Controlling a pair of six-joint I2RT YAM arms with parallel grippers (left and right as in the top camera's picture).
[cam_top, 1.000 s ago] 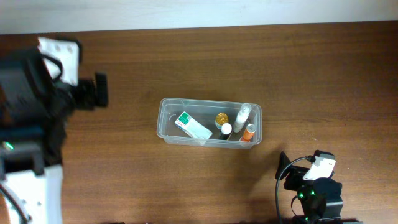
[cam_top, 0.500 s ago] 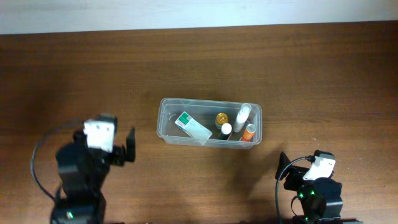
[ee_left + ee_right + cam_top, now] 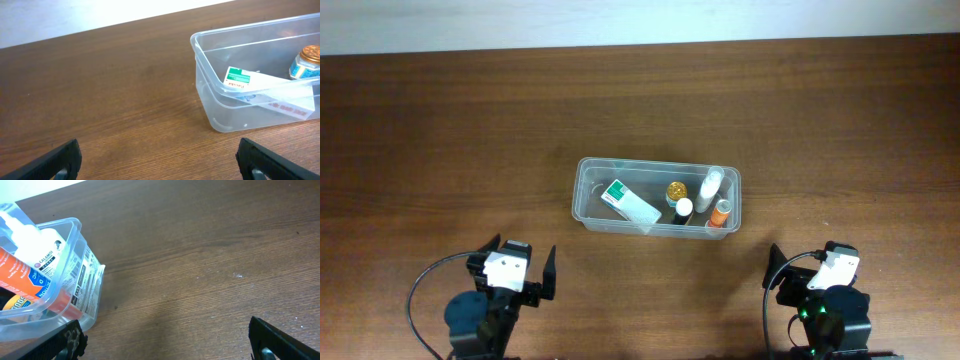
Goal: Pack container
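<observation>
Lettering starting "CALAM" marks white bottle (image 3: 31, 242) inside container (image 3: 88, 297).

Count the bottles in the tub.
4, all at the right end of the tub: a gold-capped bottle, a white-capped dark bottle beside it, a tall white bottle and an orange bottle by the right wall. More may be hidden beneath.

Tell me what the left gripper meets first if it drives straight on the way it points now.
Probably only bare table: the left gripper's midline passes beside the container. Its right finger may clip the container's near corner; depth is unclear.
</observation>
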